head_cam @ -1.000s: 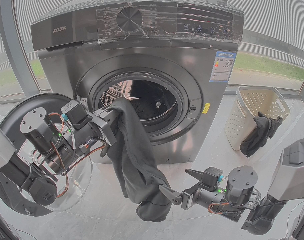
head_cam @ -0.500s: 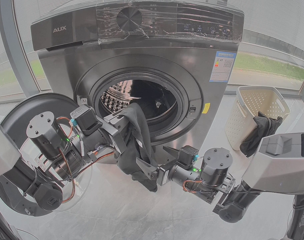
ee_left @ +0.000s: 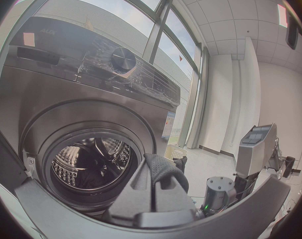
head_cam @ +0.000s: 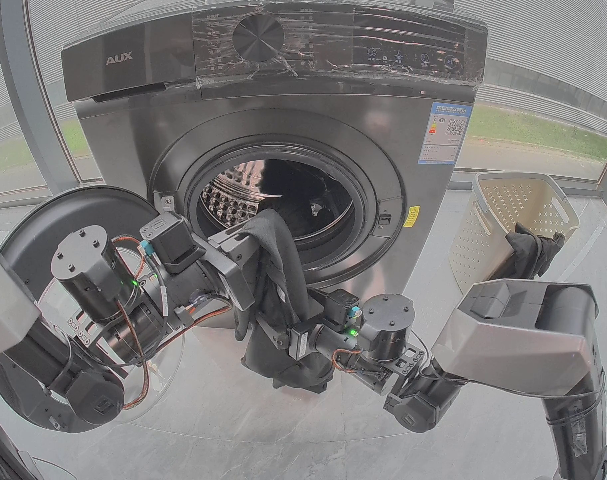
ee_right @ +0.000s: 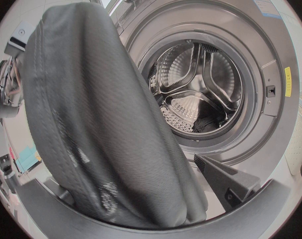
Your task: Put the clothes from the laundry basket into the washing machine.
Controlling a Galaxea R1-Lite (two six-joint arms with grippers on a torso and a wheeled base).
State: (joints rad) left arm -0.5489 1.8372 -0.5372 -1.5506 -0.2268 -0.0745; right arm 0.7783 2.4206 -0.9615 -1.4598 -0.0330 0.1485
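My left gripper (head_cam: 242,240) is shut on a dark grey garment (head_cam: 277,281) just before the washing machine's (head_cam: 270,121) open drum (head_cam: 277,198). The cloth drapes over its fingertips (ee_left: 153,183). My right gripper (head_cam: 278,343) is open around the garment's lower part, which hangs between its fingers. The garment (ee_right: 91,117) covers one finger. The other finger (ee_right: 224,180) is bare and points at the drum (ee_right: 200,90). Dark clothes (ee_right: 207,118) lie inside the drum. The white laundry basket (head_cam: 517,198) stands on the floor to the right, with a dark cloth (head_cam: 525,261) hanging over its rim.
The round washer door (head_cam: 63,215) stands open at the left, behind my left arm. Pale tiled floor (head_cam: 250,428) spreads out below the grippers. Windows lie behind and beside the machine.
My right arm has swung left, gathering the garment's hanging tail toward the drum opening. The left gripper shifted slightly right and kept its hold.
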